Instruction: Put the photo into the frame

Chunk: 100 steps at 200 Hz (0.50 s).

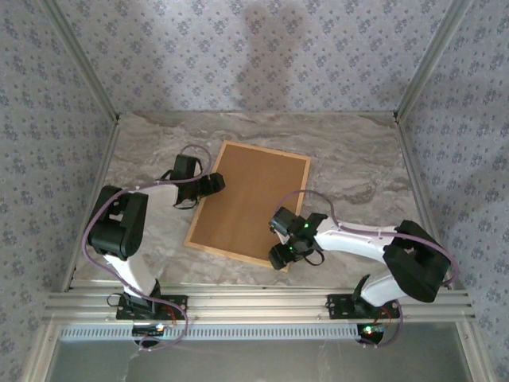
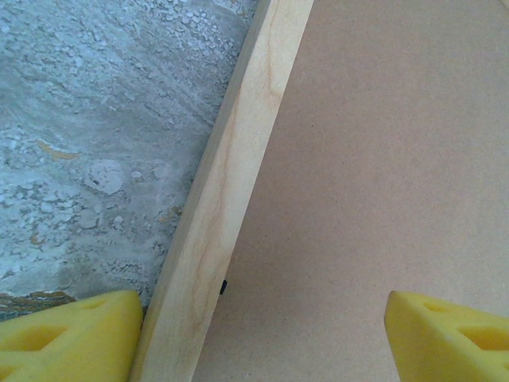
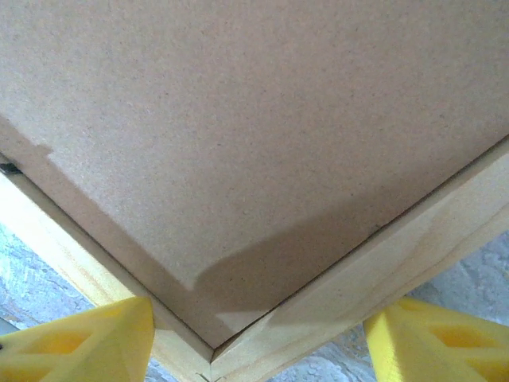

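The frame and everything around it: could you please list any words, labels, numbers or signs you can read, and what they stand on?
None can be read. The frame shows only wood grain, the brown board in it is plain, and the table and walls carry patterns, no writing.

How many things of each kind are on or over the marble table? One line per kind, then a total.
Wooden frame: 1
Brown backing board: 1
Robot arms: 2 (left arm, right arm)
Total: 4
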Tool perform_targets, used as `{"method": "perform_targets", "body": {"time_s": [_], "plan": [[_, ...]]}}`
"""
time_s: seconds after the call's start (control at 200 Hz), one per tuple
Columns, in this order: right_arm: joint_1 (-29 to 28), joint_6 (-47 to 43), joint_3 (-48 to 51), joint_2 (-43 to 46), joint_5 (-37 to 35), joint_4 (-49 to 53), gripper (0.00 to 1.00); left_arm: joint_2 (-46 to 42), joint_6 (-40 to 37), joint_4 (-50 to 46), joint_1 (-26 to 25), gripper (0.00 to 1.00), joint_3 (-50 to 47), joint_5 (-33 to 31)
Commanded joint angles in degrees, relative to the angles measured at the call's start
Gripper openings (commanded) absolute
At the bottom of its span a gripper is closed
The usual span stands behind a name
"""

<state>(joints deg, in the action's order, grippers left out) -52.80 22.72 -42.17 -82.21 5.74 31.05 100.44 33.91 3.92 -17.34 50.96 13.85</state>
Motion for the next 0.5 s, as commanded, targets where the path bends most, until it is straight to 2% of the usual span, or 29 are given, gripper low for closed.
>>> {"method": "perform_targets", "body": {"time_s": [0.0,0.13,0.285,0.495], "plan": [[0.5,0.5,0.4,0.8,-1.7,-4.0,0.7,2.3,0.7,-3.7,-1.1,0.8,-0.7,3.9],[1.5,0.6,0.5,2.4,-0.2,-2.6,0.75,2.1,0.5,-3.8,-1.1,0.8,-0.7,3.3],[5.3,0.4,1.3,7.3,4.2,-2.1,0.82,1.5,0.5,-4.2,-0.9,0.81,-0.3,2.1],[17.9,3.3,1.0,10.6,11.3,-7.0,0.86,0.0,0.4,-4.3,0.1,0.81,-0.1,0.5]]}}
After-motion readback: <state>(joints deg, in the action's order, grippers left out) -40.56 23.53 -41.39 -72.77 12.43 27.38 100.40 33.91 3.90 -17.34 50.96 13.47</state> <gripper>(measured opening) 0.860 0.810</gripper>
